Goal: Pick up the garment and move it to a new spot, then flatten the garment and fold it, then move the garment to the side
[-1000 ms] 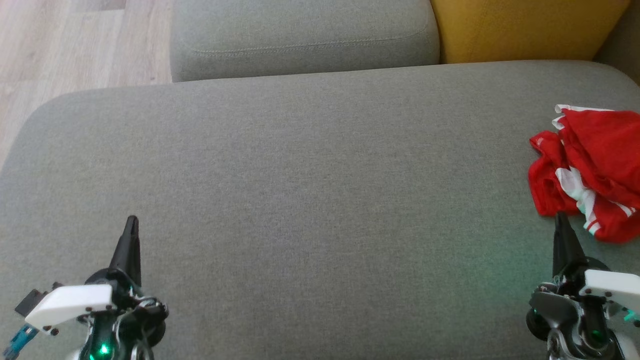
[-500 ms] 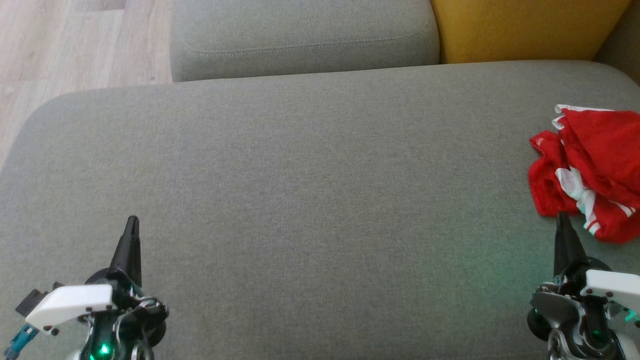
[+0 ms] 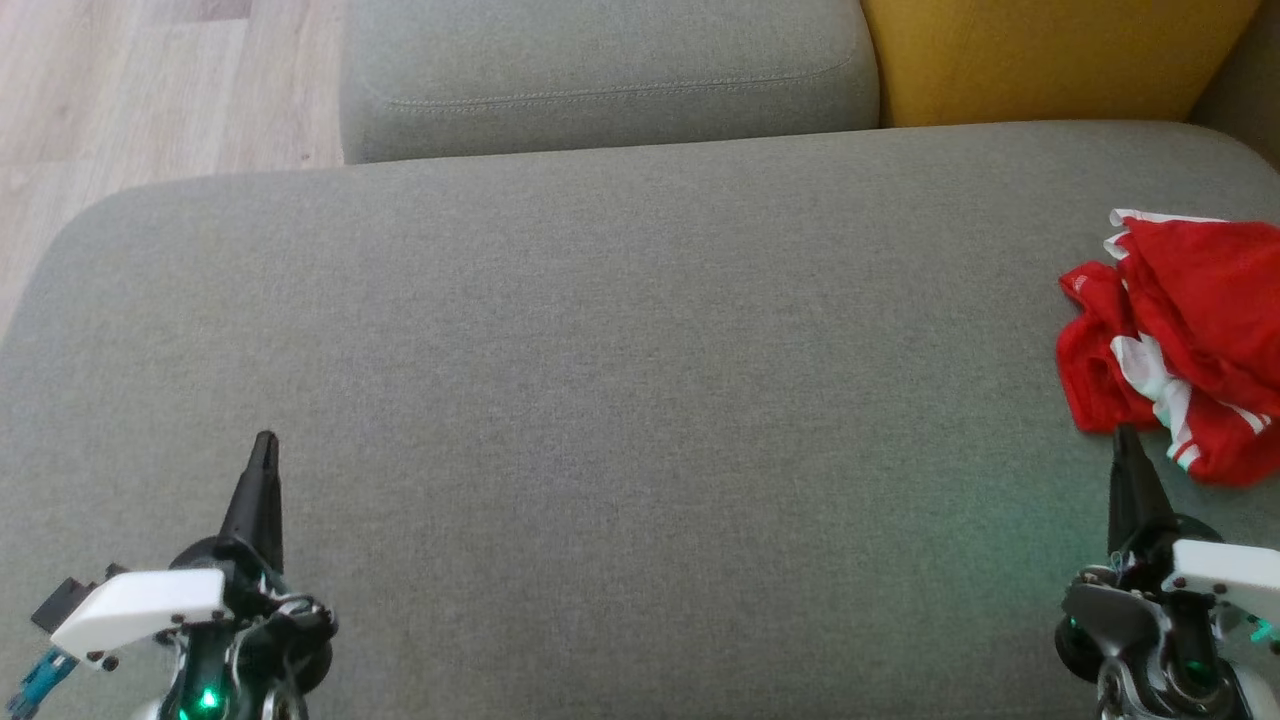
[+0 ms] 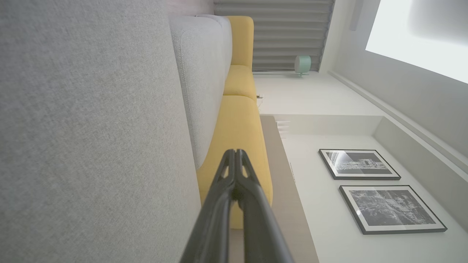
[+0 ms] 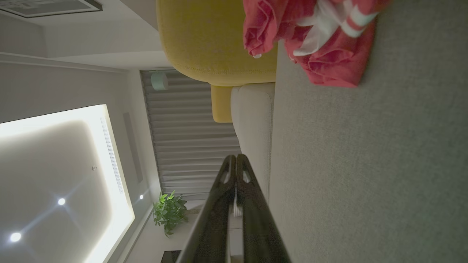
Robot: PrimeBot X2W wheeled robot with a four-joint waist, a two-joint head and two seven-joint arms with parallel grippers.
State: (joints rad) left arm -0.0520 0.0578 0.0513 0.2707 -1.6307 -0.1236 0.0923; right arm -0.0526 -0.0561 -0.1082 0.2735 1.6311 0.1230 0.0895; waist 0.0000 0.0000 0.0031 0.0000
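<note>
The garment is red with white stripes and lies crumpled at the right edge of the grey sofa seat; the right wrist view shows the garment bunched near the top. My right gripper is shut, with nothing in it, its tip just below the garment's near edge. At the lower left my left gripper is also shut and holds nothing, far from the cloth. In the wrist views the left gripper and right gripper show their fingers pressed together.
A grey back cushion and a yellow cushion stand behind the seat. Wooden floor lies beyond the seat's left edge. The wide middle of the seat is bare fabric.
</note>
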